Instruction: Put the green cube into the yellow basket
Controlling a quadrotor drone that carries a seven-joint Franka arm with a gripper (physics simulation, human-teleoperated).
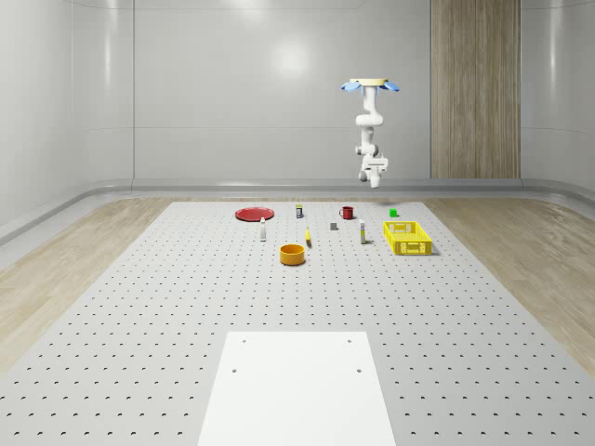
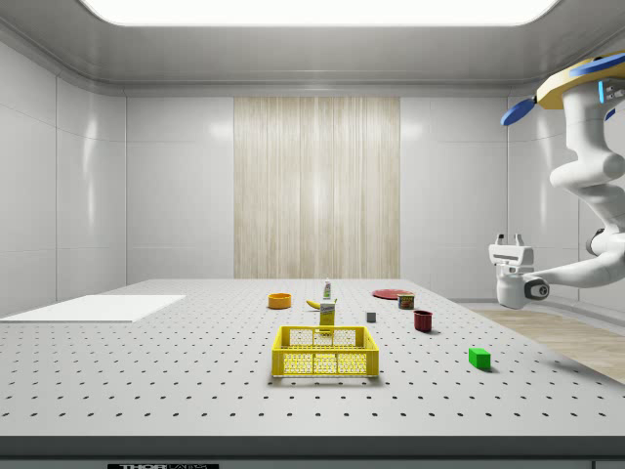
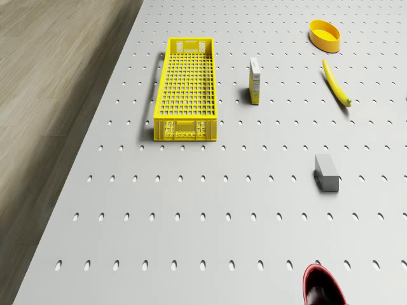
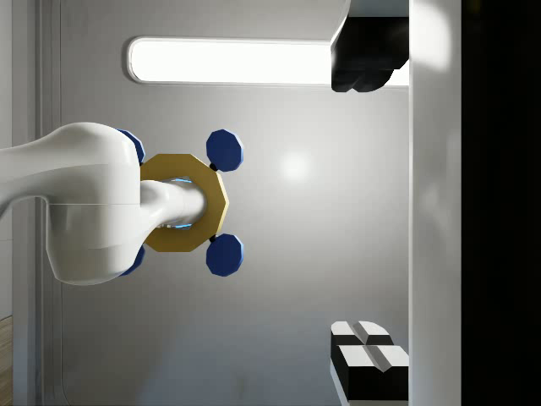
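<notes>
**A:** Where are you right now?

**B:** My drone (image 1: 371, 85) hovers high above the far end of the perforated table (image 1: 186, 307), near its far edge. My arm (image 2: 596, 186) hangs below it and curls so that my gripper (image 2: 511, 240) points upward, well above the tabletop.

**A:** Is anything in your fingers?

**B:** No. In the wrist view the two fingertips (image 4: 369, 355) stand well apart with nothing between them (that camera looks back up at my own drone body and the ceiling light (image 4: 228, 61)), so my gripper is released and empty.

**A:** And the green cube?

**B:** The green cube (image 2: 479, 358) rests on the table, far beneath my gripper and a little toward the side view's left of it. We are well apart, with no contact.

**A:** How does it sit against the basket?

**B:** The yellow basket (image 2: 325, 352) stands on the table to the side view's left of the cube, with bare table between them. In the whole-scene view the cube (image 1: 393, 213) lies beyond the basket (image 1: 409, 237), closer to the far edge. A dark red mug (image 2: 423, 320) stands near the cube, and a small carton (image 3: 254, 81) stands upright just beside the basket.
</notes>
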